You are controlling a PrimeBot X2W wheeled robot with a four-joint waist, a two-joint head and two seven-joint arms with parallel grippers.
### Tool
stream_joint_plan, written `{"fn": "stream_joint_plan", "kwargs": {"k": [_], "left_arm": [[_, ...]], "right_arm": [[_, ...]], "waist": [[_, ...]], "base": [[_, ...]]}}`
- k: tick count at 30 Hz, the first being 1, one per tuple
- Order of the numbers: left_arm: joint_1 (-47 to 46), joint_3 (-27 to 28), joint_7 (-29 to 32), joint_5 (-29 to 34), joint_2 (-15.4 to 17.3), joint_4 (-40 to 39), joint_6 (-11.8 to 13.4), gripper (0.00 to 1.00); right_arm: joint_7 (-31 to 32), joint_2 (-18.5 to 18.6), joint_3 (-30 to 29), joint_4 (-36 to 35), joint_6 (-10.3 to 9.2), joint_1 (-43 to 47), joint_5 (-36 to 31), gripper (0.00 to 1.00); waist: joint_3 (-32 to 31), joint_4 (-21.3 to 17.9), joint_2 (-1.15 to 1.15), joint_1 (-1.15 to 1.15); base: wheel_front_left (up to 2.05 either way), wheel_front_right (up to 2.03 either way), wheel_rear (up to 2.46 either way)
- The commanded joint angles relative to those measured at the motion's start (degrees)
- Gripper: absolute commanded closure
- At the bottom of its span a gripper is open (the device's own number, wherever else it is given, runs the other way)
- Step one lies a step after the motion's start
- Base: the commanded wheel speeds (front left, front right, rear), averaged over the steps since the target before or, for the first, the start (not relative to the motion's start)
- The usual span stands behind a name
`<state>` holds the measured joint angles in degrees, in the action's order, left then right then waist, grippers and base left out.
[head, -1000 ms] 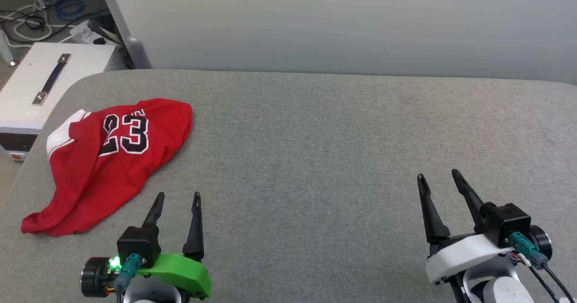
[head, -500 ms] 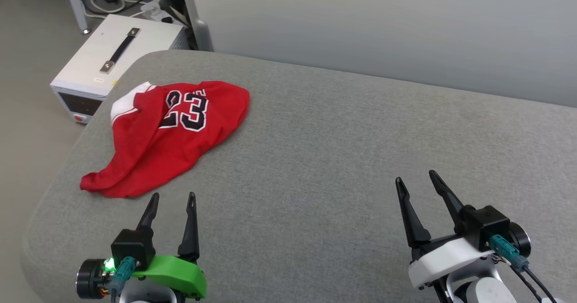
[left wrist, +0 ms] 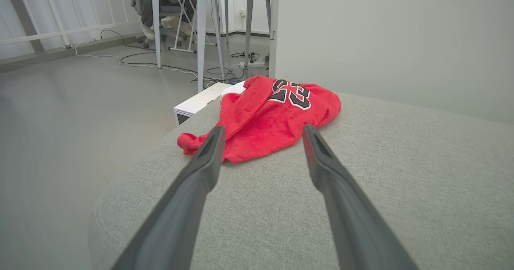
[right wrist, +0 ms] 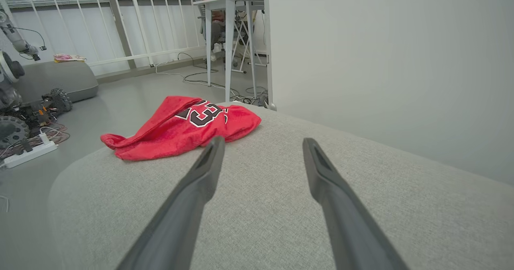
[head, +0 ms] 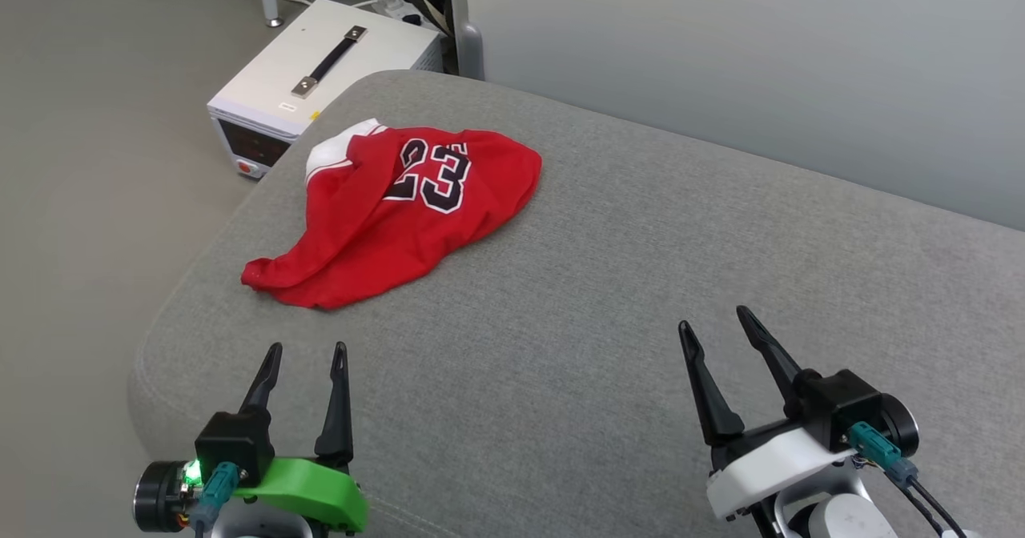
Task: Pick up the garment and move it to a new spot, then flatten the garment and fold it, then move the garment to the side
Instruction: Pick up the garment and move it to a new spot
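Note:
The garment (head: 400, 210), a red jersey with a black 23 and a white sleeve, lies crumpled near the far left corner of the grey padded surface (head: 608, 298). It also shows as the red garment (left wrist: 265, 117) ahead of the left fingers and as the garment (right wrist: 180, 127) ahead and left of the right fingers. My left gripper (head: 307, 351) hovers open near the front left edge, short of the garment, with nothing between its fingers. My right gripper (head: 715, 318) is open and empty at the lower right, far from the garment.
A white box with a black handle (head: 320, 82) stands on the floor just past the surface's left corner, with cables and table legs (left wrist: 200, 33) behind. A pale wall (head: 721, 58) runs along the far edge. Another robot (right wrist: 16, 101) stands on the floor at the left.
The head camera has swung left, so the whole scene has shifted right in the picture. The garment lies as before and both grippers stay open.

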<state>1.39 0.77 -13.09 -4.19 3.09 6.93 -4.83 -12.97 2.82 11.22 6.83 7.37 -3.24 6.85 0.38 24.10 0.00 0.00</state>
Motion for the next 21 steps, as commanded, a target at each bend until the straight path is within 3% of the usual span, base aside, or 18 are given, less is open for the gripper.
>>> {"fn": "stream_joint_plan", "kwargs": {"k": [1, 12, 21], "left_arm": [[0.9, 0.2, -0.6, 0.5, -0.2, 0.1, -0.3, 0.00], [1.1, 1.1, -1.9, -0.3, -0.2, -0.3, -0.7, 0.00], [-0.2, 2.3, -1.9, -1.5, -0.2, -0.5, -1.2, 0.00]], "right_arm": [[-0.8, 0.1, 0.4, 0.4, 0.11, -1.0, 0.6, 0.00], [-2.0, 0.1, 2.1, 1.7, 0.12, -1.6, 1.7, 0.00], [-2.0, 0.1, 1.8, 1.4, 0.12, -2.8, 0.7, 0.00]], "waist": [[-0.1, 1.7, 0.00, 0.00], [0.2, 3.1, 0.00, 0.00], [2.6, 0.7, 0.00, 0.00]], "base": [[0.00, 0.00, 0.00], [0.00, 0.00, 0.00], [0.00, 0.00, 0.00]]}}
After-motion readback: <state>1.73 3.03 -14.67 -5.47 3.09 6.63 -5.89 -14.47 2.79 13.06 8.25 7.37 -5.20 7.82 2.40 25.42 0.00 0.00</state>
